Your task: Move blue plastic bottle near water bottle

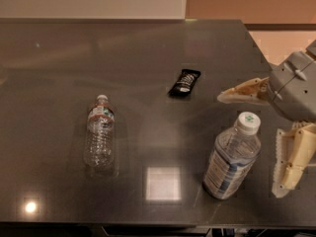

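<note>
The blue plastic bottle [231, 157] stands upright at the front right of the dark table [74, 58]. It is wide and clear, with a white cap bearing a green mark and a blue-and-white label. The water bottle [100, 132] is slim and ribbed with a reddish neck band, and lies on its side at the left, far from the other bottle. My gripper [256, 142] is at the right edge, open. One finger [244, 91] reaches out above and behind the blue bottle's cap. The other finger [291, 162] hangs to the bottle's right. Neither touches the bottle.
A small black packet [184, 82] lies near the table's middle, behind the blue bottle. A bright square reflection [163, 183] shows on the tabletop between the two bottles. The table's right edge runs just beside the gripper.
</note>
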{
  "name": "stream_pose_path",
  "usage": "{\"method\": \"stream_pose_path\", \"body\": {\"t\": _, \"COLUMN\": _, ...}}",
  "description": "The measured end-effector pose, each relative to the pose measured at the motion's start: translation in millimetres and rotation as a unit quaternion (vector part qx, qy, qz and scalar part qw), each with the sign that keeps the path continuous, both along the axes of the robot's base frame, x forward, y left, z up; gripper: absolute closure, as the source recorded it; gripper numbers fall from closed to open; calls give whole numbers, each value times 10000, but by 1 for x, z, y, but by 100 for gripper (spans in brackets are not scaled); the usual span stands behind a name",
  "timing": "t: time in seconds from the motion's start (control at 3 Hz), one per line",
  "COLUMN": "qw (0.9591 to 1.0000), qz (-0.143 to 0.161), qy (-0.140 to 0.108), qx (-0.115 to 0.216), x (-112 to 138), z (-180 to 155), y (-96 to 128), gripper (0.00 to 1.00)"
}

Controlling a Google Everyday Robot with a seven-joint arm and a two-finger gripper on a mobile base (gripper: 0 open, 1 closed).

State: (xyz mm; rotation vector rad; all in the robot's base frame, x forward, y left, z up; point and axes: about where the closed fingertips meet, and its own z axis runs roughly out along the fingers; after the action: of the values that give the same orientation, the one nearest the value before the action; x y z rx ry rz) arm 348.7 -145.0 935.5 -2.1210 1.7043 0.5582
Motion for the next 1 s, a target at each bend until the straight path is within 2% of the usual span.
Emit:
{"method": "stream_pose_path", "body": {"t": 0.33, "qw": 9997, "qz": 119, "qy": 116, "qx": 189, "x": -5, "z": -1, "y": 7, "gripper": 18}}
{"method": "stream_pose_path", "body": {"t": 1.0, "qw": 9990, "qz": 164, "qy": 174, "qx": 384, "x": -5, "z": 7, "y": 17, "gripper": 65}}
